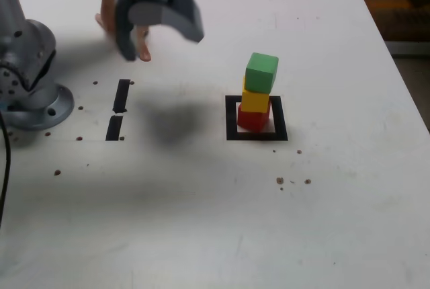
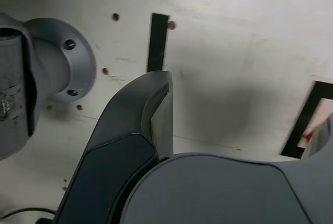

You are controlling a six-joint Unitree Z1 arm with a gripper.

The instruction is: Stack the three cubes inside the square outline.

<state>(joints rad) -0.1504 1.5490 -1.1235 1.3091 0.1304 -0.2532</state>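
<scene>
Exterior view: three cubes stacked in the square outline (image 1: 256,134), right of centre. Red cube (image 1: 253,119) at the bottom, yellow cube (image 1: 255,100) on it, green cube (image 1: 261,72) on top, twisted a bit and overhanging toward the right. Red sits toward the left edge of the frame, so the tower isn't centred, though it looks inside the tape. Gripper (image 1: 158,30) hangs high left of centre, well apart from the stack, jaws spread, nothing between them. Stacking looks done; standing clear keeps it from knocking the tower. A person's hand (image 1: 124,23) is behind the gripper. Two tape strips (image 1: 118,110) lie left, near the arm base (image 1: 33,80).

Wrist view: camera looks down past one jaw, nothing held. Arm base (image 2: 57,62) and one tape strip (image 2: 157,40) visible; outline corner (image 2: 304,125) at the edge with a sliver of red.
</scene>
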